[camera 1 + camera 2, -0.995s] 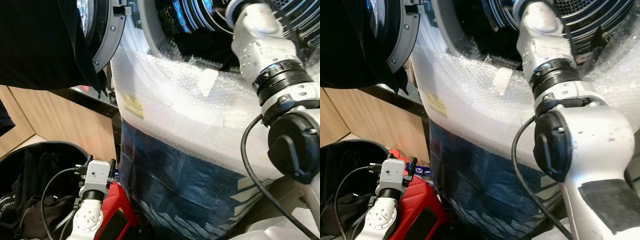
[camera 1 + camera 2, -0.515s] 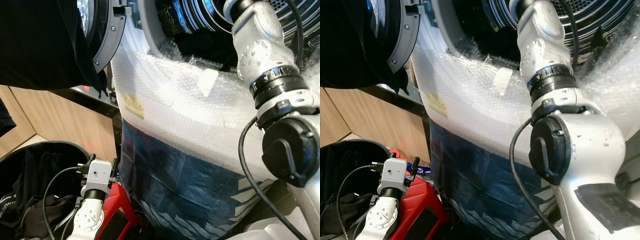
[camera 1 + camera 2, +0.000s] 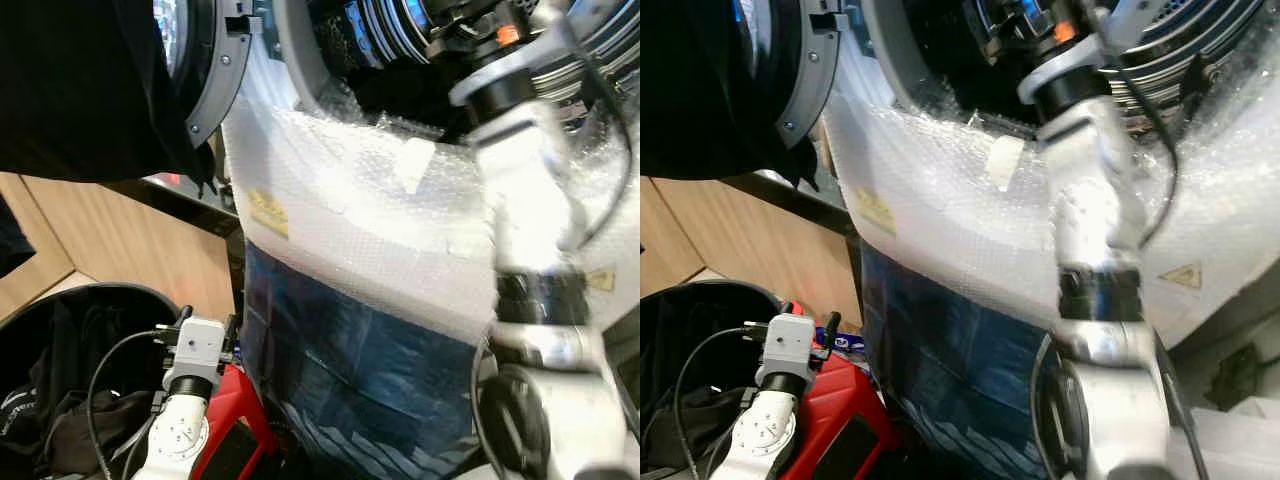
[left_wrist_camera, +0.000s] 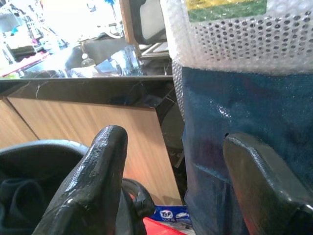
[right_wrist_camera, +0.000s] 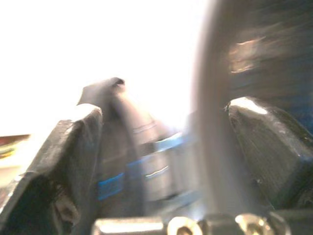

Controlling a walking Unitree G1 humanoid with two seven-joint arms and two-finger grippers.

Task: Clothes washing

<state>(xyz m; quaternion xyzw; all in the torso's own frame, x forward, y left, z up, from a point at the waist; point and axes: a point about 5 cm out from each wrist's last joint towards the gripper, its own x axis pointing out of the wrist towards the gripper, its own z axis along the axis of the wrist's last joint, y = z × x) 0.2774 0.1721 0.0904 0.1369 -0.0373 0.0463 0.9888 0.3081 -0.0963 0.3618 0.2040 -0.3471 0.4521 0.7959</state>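
Black fingers (image 5: 63,161) of the right gripper (image 5: 161,161) stand apart, empty, at the bubble-wrapped washer's drum mouth (image 3: 400,60). Left gripper (image 4: 171,186), spread and empty, is beside the round black basket (image 3: 110,300) of dark, limp clothes (image 3: 70,420): light, best pinched at a bunched fold.

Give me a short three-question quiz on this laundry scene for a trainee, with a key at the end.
1. True or false: the washer's door is closed.
2. Which arm reaches up toward the drum opening? A) left B) right
3. Fill in: the washer front is wrapped in ______ wrap.

Key:
1. False. The door stands open.
2. B. The right arm reaches up, its right pincer open; the left pincer, also open, stays low beside the black basket of dark clothes.
3. Bubble.
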